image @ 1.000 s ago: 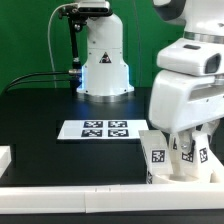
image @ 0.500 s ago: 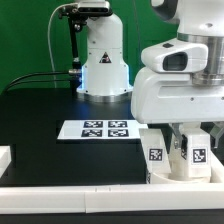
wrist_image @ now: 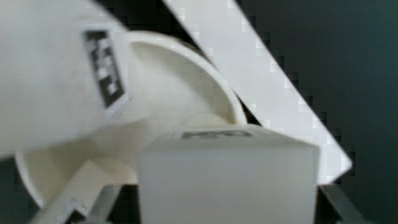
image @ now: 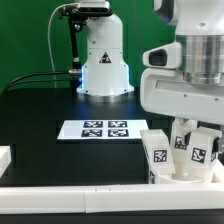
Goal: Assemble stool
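Note:
The round white seat disc (image: 178, 177) lies at the exterior view's lower right, against the front rail. A white leg (image: 157, 157) with a black-and-white tag stands on its left side. My gripper (image: 197, 135) is above the seat, shut on a second tagged leg (image: 199, 154) and holding it upright over the disc. In the wrist view the held leg (wrist_image: 222, 165) fills the gap between my fingertips (wrist_image: 217, 208). Beyond it are the seat's rimmed bowl (wrist_image: 178, 95) and two other tagged legs (wrist_image: 71, 70). The big white wrist housing hides most of my fingers in the exterior view.
The marker board (image: 97, 129) lies flat on the black table at centre. The robot's white base (image: 103, 62) stands behind it. A long white rail (image: 80, 196) runs along the front edge and shows in the wrist view (wrist_image: 249, 70). A white rail end (image: 5, 157) sits at the left.
The wrist housing has shifted sideways over the seat, left and then back right, and has turned. The held leg moved with it. The standing leg and seat stay put.

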`<state>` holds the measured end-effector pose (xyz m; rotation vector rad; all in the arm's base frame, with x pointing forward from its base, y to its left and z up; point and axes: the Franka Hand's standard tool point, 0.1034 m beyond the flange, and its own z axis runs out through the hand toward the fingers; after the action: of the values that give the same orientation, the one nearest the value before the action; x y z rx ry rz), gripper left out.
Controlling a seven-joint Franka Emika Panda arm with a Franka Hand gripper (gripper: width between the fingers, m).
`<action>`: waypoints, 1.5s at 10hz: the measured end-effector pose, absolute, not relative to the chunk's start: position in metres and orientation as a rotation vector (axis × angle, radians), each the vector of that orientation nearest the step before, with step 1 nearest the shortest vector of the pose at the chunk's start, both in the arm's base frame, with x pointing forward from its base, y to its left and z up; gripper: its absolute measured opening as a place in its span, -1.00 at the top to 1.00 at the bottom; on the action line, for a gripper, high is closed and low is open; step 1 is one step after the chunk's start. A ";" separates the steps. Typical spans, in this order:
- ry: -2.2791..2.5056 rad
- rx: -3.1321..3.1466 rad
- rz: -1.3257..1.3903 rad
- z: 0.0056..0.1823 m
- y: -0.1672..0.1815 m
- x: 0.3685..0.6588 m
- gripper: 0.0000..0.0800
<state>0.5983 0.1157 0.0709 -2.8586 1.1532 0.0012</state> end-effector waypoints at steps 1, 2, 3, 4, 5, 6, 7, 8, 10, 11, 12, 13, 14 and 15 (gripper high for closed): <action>1.201 -2.841 0.006 0.070 0.119 0.597 0.16; 1.296 -2.797 0.015 0.069 0.120 0.596 0.16; 1.395 -2.749 0.020 0.069 0.120 0.596 0.16; 1.473 -2.706 0.024 0.069 0.120 0.596 0.16; 1.675 -2.562 0.045 0.070 0.120 0.597 0.16; 1.853 -2.430 0.059 0.072 0.121 0.597 0.16; 1.991 -2.328 0.073 0.071 0.124 0.595 0.16; 2.178 -2.149 0.086 0.071 0.128 0.595 0.16; 2.472 -1.794 0.105 0.071 0.131 0.595 0.16; 2.492 -1.762 0.104 0.071 0.131 0.595 0.16; 2.500 -1.753 0.109 0.070 0.131 0.594 0.16; 2.490 -1.767 0.111 0.069 0.131 0.594 0.16; 2.413 -1.879 0.112 0.069 0.131 0.593 -0.09; 2.321 -1.993 0.124 0.071 0.133 0.593 -0.42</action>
<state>0.5927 0.1331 0.0710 -1.9932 2.3212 0.1240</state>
